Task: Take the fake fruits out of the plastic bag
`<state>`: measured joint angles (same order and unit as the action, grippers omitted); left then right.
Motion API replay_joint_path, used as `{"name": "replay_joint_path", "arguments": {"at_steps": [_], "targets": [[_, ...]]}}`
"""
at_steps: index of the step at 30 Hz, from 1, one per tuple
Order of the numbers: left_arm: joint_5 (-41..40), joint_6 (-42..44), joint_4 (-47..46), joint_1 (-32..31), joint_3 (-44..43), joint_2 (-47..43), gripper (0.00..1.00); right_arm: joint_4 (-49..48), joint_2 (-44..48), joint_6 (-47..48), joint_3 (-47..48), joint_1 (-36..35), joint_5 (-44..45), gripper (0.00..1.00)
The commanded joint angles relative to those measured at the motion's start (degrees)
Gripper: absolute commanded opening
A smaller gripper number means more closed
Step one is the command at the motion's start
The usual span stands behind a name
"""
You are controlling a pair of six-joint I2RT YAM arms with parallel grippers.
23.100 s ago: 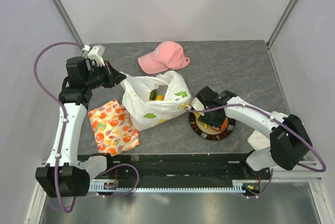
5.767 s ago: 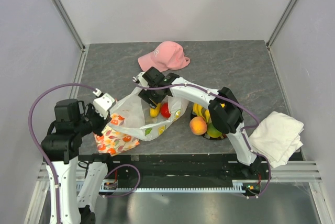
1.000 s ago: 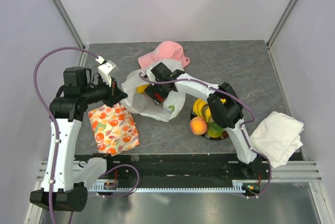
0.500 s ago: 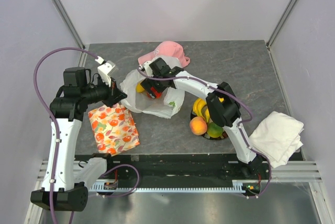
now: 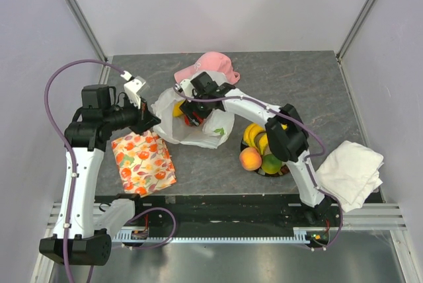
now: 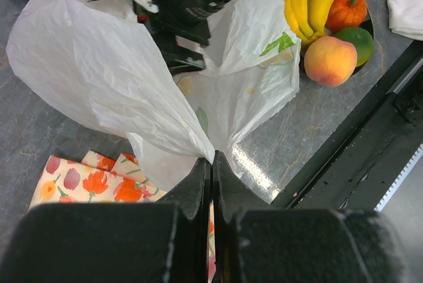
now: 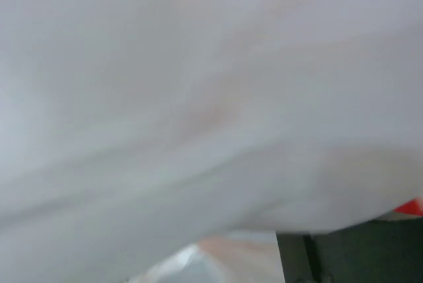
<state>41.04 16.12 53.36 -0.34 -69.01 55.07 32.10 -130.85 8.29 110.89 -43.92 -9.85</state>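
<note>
Grey stone-look tabletop [image 5: 297, 84], pale lilac walls [image 5: 218, 5], metal corner posts [image 5: 360, 12], even light.

Our grey stone-patterned worktop [image 5: 310, 91] bears a pink fabric cap [image 5: 211, 66] beyond the right gripper [image 5: 190, 115], a white plastic bag [image 5: 201, 136] at it, and an orange-flowered cloth [image 5: 142, 162] beside the left gripper [image 5: 153, 121].

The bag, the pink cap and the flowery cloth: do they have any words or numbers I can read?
No words or numbers can be read anywhere.
On the plastic bag: only a green leaf print, no letters.
On the pink cap: no writing shows from above.
On the flowery cloth: flowers only.
</note>
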Motion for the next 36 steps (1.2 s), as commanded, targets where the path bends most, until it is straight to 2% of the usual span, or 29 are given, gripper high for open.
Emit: {"name": "replay_joint_path", "arguments": {"at_steps": [1,7,9,13,16,17,21,28,36], "targets": [[-0.1,-2.2,-3.8,0.2,-1.1,1.4,0.02,3.8,17.0,4.4,-4.4,-0.2,-11.8,0.50],[-0.3,-1.3,-4.4,0.3,-2.9,2.8,0.02,11.6,32.8,9.1,-12.9,0.0,-18.4,0.50],[-0.3,-0.8,-4.4,0.3,-3.4,3.5,0.02,13.4,38.4,10.2,-14.7,0.1,-18.0,0.50],[-0.7,-0.6,-4.7,0.3,-4.5,4.3,0.01,19.6,47.9,11.6,-19.1,2.5,-11.3,0.51],[-0.9,-0.7,-4.9,0.3,-5.5,4.5,0.01,24.2,54.0,14.5,-26.0,8.3,-6.8,0.51],[-1.0,-0.8,-5.0,0.2,-5.7,4.5,0.01,24.9,55.4,15.4,-29.9,10.9,-5.8,0.51],[-1.3,-0.7,-5.1,0.2,-5.3,4.3,0.01,25.1,62.4,20.1,-39.2,13.5,-2.9,0.51],[-1.0,-1.4,-5.1,0.3,-5.2,4.1,0.02,21.2,64.9,20.6,-51.6,15.0,1.1,0.51],[-1.2,-1.7,-5.0,0.3,-5.0,3.9,0.02,16.7,60.2,20.8,-50.8,15.1,1.1,0.52]]}}
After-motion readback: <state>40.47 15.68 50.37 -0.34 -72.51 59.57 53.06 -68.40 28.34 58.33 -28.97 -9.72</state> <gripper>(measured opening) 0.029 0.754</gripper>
